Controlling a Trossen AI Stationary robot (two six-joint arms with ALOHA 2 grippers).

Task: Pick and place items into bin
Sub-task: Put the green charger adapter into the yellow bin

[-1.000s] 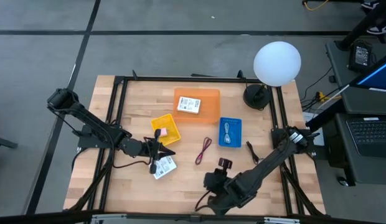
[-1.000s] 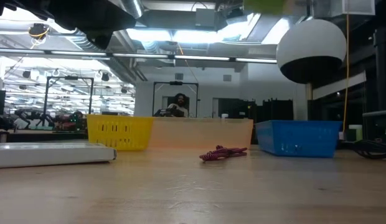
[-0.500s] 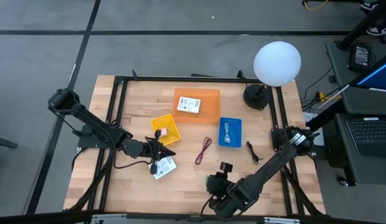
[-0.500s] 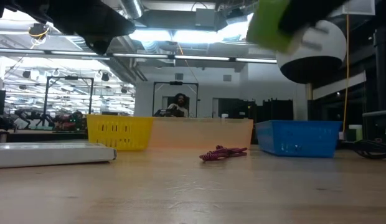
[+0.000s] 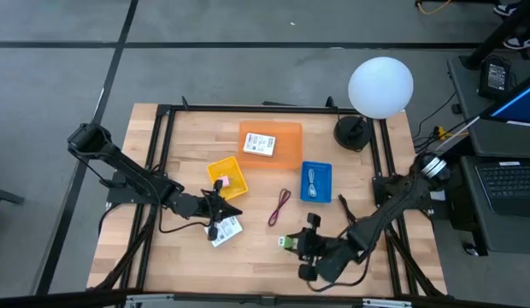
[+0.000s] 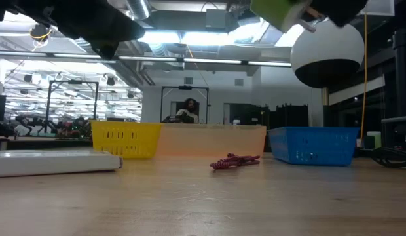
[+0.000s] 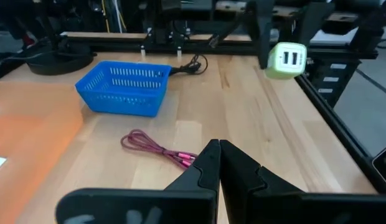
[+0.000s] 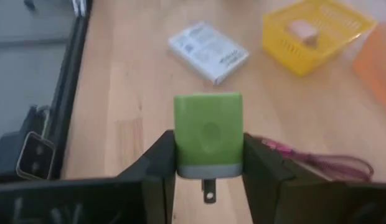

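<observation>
From above, the right gripper [image 5: 292, 243] sits at about 6 o'clock on the table [image 5: 184, 257], its fingers pinching a green charger block [image 5: 286, 243], with the dark red cord [image 5: 279, 206] just toward 12 o'clock from it. The left gripper [image 5: 215, 208] lies at about 8 o'clock, pressed together, between the yellow basket [image 5: 228, 177] holding a pink block [image 5: 220, 182] and a white packet [image 5: 224, 229] on the wood. A second white packet [image 5: 259, 144] rests in the orange bin [image 5: 286, 145] at 12 o'clock, and the blue basket [image 5: 316, 182] at 3 o'clock holds a grey-blue piece [image 5: 311, 181]; a thin black piece [image 5: 344, 210] lies beside it. At table level, the green block [image 6: 276, 12] hangs high above the boards, the cord [image 6: 234, 160] lies in the middle, and the yellow basket [image 6: 126, 139], orange bin [image 6: 213, 139] and blue basket [image 6: 313, 145] stand in a row behind; a person [image 6: 188, 110] sits far back. The left wrist camera shows its own fingers [image 7: 205, 167] closed to a point, the cord [image 7: 157, 149] just ahead, the blue basket [image 7: 126, 88] farther off, and the green block [image 7: 286, 60] held aloft. The right wrist camera shows the green block [image 8: 208, 134] clamped between both fingers [image 8: 154, 163], prongs back toward the gripper, over the packet [image 8: 207, 51], yellow basket [image 8: 317, 32] and cord [image 8: 324, 163].
</observation>
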